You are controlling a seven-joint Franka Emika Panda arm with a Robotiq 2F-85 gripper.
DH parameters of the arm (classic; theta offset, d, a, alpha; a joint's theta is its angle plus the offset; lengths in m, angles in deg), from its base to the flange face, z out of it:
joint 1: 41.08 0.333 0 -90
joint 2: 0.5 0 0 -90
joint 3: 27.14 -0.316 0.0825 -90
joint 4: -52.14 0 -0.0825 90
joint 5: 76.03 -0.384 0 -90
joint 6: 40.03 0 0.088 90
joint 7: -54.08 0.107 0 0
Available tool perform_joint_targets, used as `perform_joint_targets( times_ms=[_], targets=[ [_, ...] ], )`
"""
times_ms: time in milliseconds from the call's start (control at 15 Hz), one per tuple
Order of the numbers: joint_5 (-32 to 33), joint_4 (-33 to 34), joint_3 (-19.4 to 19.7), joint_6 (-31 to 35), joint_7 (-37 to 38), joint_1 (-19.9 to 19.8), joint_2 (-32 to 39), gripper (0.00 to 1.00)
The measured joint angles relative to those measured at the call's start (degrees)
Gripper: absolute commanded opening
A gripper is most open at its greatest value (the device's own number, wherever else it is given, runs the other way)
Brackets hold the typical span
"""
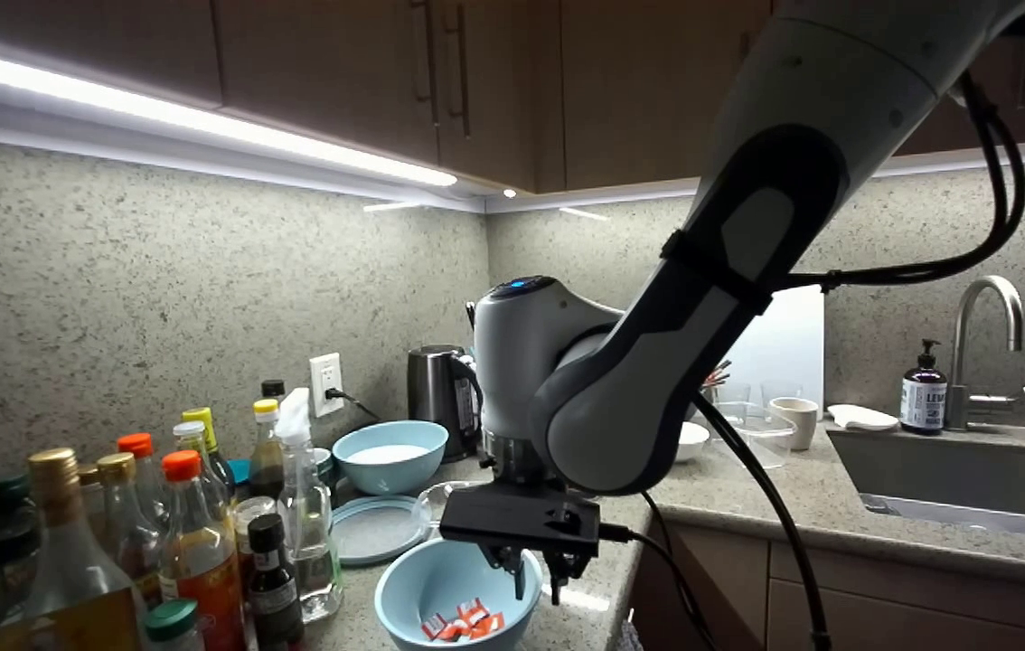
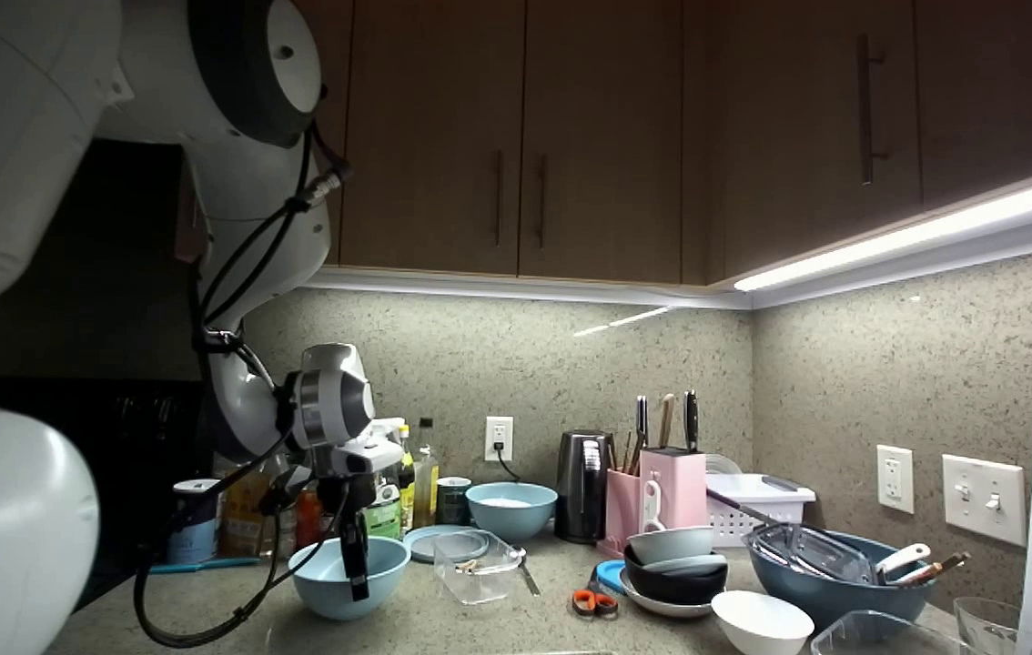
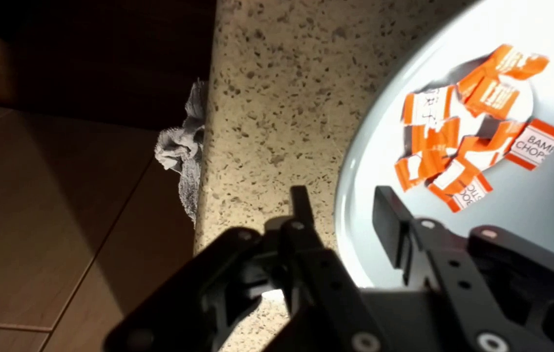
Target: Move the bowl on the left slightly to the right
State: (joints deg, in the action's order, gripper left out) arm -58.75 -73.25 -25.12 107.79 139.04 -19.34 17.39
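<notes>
Straddles, with spread black gripper (image 3: 341,203), the rim of a round, glossy light blue bowl (image 1: 454,579) holding printed orange-and-white scraps (image 3: 477,144).

My arm (image 1: 639,380): pale grey-white links, smooth, rounded; dark panels (image 1: 784,154) at joints. Broad dark ring (image 2: 247,64) frames pale round disc (image 2: 296,55) on upper joint. Blue light (image 1: 518,284) glows on top of white wrist (image 1: 512,362). Black cables (image 1: 892,275) outside links in both exterior views, black strap (image 1: 719,272) around forearm; I make out metallic connector (image 2: 325,185). Silvery collar (image 1: 512,457) above boxy black housing (image 1: 512,520). Gripper (image 3: 341,200) black too: up close I see linked bars (image 3: 343,303), round pale screw heads (image 3: 365,341), blocky fingertips (image 3: 388,220).
</notes>
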Motion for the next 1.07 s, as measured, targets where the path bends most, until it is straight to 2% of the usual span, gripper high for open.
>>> perform_joint_targets(
  times_ms=[267, 333, 667, 867, 1067],
  targets=[
    [2.9, 0.74, 0.11, -0.14, 0.14, 0.27, -0.15, 0.97],
    [5.21, 0.95, 0.19, -0.14, 0.98, 0.57, -0.52, 0.99],
    [20.07, 0.52, -0.22, -2.11, 9.39, 3.36, -6.03, 1.0],
    [28.87, -0.3, -2.77, -4.51, 17.07, 3.31, -10.2, 1.0],
    [30.93, -1.23, -4.02, -5.7, 19.37, 3.23, -12.49, 1.0]
  ],
)
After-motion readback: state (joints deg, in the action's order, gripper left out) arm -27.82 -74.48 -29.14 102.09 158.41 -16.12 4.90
